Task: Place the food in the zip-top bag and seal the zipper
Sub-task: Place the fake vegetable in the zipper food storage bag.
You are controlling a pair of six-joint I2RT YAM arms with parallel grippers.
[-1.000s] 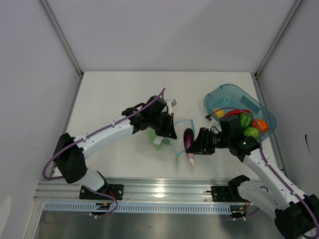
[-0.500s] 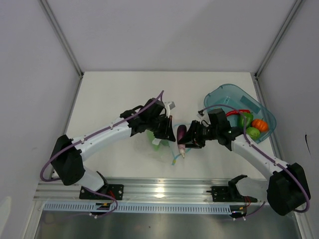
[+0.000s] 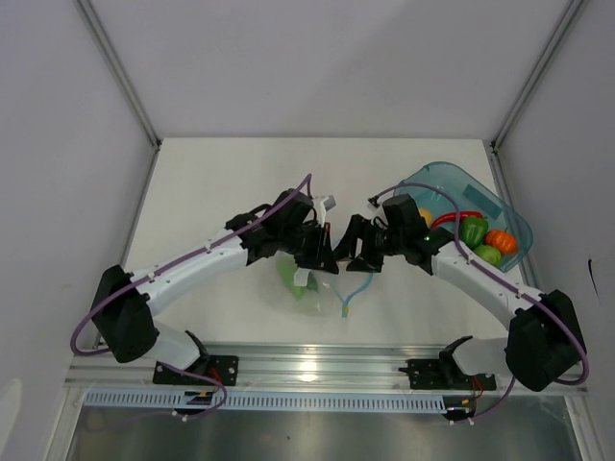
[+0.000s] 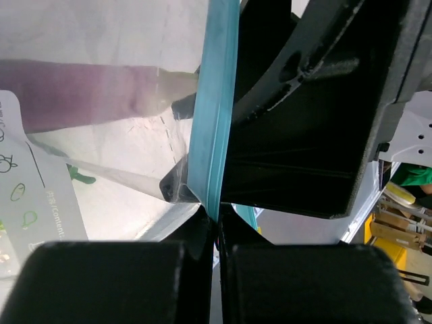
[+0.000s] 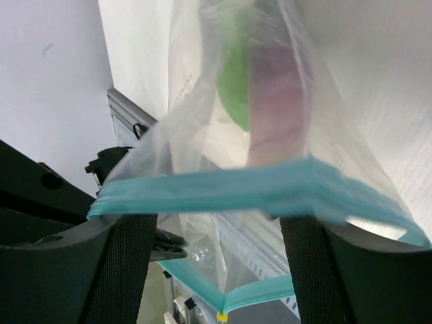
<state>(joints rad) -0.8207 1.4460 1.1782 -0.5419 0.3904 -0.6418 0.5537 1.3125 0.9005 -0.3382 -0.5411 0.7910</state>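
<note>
My left gripper is shut on the zipper, holding the zip-top bag up by its mouth edge. Just right of it, my right gripper is at the bag mouth, open, with nothing gripped between its fingers. The light blue zipper stretches across in front of them. Inside the bag lie the purple eggplant and a green piece of food.
A teal oval tray at the back right holds a green pepper, an orange, a lime, a red pepper and a lemon. An aluminium rail runs along the near edge.
My right arm swung left from near the tray to the bag mouth with the eggplant, then opened; the eggplant is now inside the bag. The left gripper kept its hold.
</note>
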